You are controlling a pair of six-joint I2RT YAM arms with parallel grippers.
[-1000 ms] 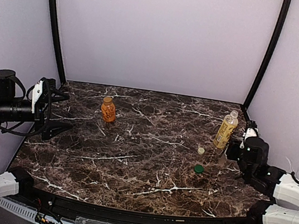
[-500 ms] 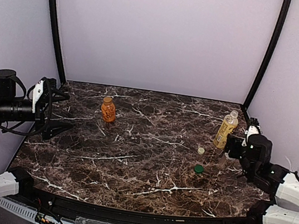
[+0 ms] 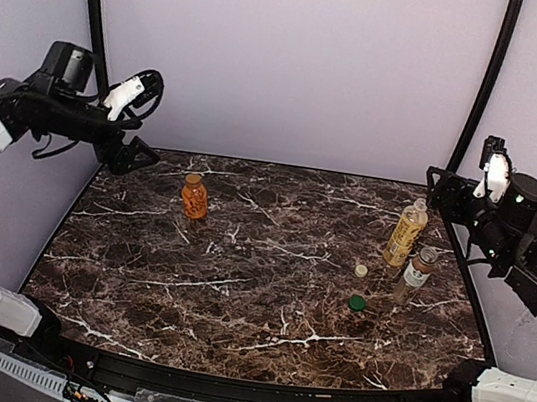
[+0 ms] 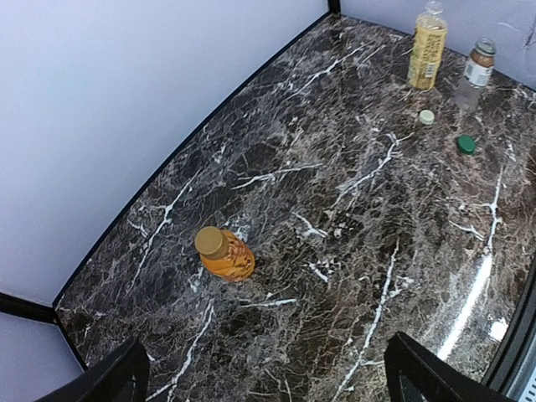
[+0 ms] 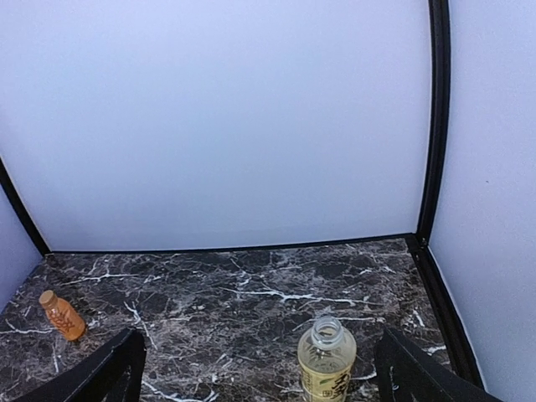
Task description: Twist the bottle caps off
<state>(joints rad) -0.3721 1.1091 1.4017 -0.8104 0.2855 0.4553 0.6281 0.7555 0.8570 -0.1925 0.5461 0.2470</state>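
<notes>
The short orange bottle (image 3: 194, 200) stands at the back left with its gold-orange cap (image 3: 192, 179) on; it also shows in the left wrist view (image 4: 228, 258) and the right wrist view (image 5: 64, 316). The yellow-green tea bottle (image 3: 405, 234) (image 5: 326, 365) stands at the right with an open neck. The small clear bottle (image 3: 417, 272) (image 4: 476, 69) stands just in front of it. The cream-white cap (image 3: 361, 271) (image 4: 426, 117) and the dark green cap (image 3: 357, 302) (image 4: 466, 144) lie loose on the table. My left gripper (image 3: 147, 122) hangs open and empty high above the back left. My right gripper (image 3: 442, 192) is open and empty, raised above and in front of the tea bottle.
The dark marble table (image 3: 254, 300) is enclosed by pale walls with black corner posts (image 3: 479, 101) at the back left and back right. The right-hand bottles stand close to the table's right edge.
The right arm has lifted high up. The right gripper has come away from the clear bottle, which now shows. The left gripper has swung toward the back.
</notes>
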